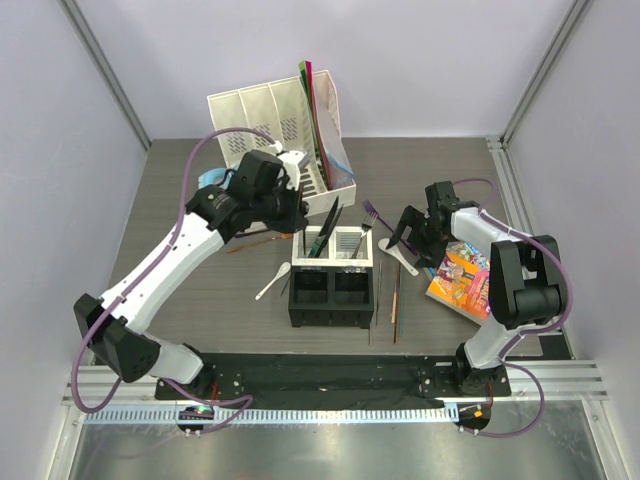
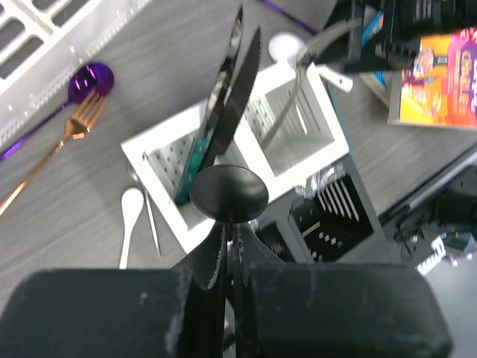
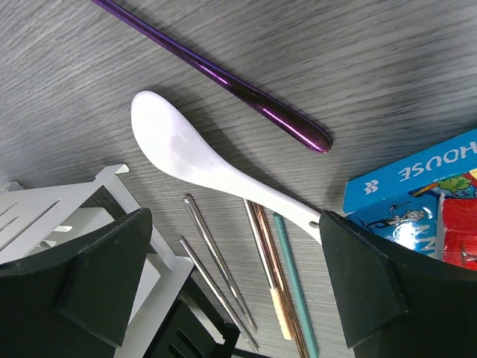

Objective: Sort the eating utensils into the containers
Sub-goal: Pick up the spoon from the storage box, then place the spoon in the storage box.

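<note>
Over the caddy [image 2: 179, 224], left tool [image 2: 229, 246] pinching black spoon [image 2: 227, 192], bowl foremost, right tool [image 3: 235, 224] spread above white spoon [image 3: 194, 160]

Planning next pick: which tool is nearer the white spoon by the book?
Right. Right tool hangs open over the white spoon; left tool is over the caddy, holding a black utensil.

**Top view:** fixed, high behind the arm bases [image 1: 330, 385], tilted down over the whole table [image 1: 230, 300].
**Left wrist view:** close, sighting along the left fingers [image 2: 335, 313] down onto the caddy [image 2: 168, 205] just past their tips.
**Right wrist view:** very near the tabletop, facing down between the right fingers [image 3: 97, 283] at a white spoon [image 3: 186, 160].

All three views share the caddy's white cells, that spoon and the book [image 3: 417, 186].
</note>
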{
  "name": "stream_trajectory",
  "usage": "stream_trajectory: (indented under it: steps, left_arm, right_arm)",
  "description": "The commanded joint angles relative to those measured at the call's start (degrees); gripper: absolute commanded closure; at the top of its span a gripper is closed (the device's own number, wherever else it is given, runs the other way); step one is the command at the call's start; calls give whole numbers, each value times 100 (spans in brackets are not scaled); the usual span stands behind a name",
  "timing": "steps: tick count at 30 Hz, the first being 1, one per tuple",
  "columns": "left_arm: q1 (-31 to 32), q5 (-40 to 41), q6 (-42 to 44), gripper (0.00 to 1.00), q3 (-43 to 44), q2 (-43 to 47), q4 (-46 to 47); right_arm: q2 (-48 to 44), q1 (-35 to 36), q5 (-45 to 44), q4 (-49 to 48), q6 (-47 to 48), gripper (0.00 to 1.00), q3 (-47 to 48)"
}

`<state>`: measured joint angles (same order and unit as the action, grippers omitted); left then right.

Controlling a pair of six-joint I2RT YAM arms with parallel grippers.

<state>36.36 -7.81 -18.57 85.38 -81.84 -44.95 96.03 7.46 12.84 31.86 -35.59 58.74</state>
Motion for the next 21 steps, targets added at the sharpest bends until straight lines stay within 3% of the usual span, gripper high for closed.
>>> stream_trajectory:
  steps: [1,12,21]
  left_arm:
    - [3,-526,239,100,172,274,-664]
    - [354,-836,-191,100,-725,652,-391]
    - [592,-511,-209,100,-1181,696,56]
  right_arm:
    - [-23,-43,-185,127,184,0,217]
    - [-119,-43,-212,198,158,0,173]
    - [-365,9,-185,225,35,0,59]
